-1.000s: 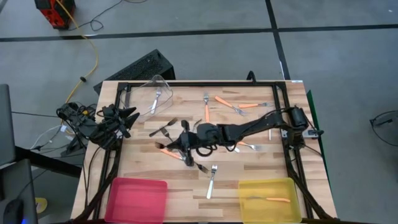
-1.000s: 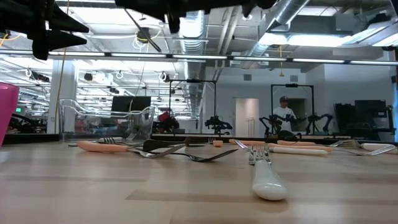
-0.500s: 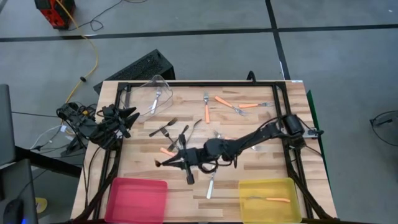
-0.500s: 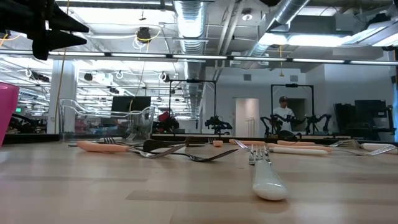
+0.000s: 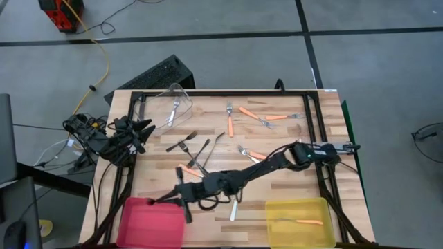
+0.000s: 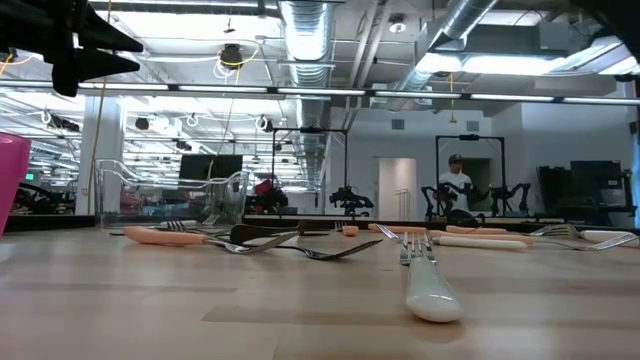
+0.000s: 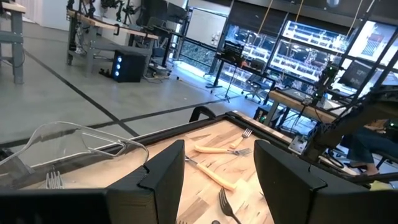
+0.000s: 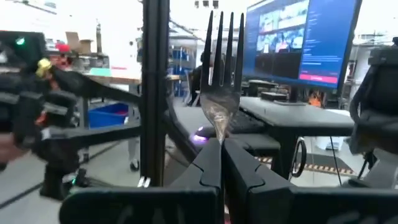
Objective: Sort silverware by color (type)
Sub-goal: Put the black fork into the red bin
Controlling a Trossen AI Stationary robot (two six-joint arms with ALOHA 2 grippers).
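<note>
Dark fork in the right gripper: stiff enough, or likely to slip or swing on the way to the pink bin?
Probably stiff: the dark fork stands straight up from the right gripper without sagging. Slip risk seems real, since the shut fingers pinch only its narrow, glossy stem. It may pivot, as most of its length sticks out past the grip, over the pink bin.

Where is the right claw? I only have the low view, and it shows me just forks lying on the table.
Observer: In the high view, the right claw hangs over the pink bin, at the edge nearer the table's middle.
Operator: Is it carrying anything?
Observer: Yes. Its wrist view shows it shut on a fork, tines pointing away from the claw.
Operator: And the left one?
Observer: The left claw waits open and empty at the table's left edge.
</note>
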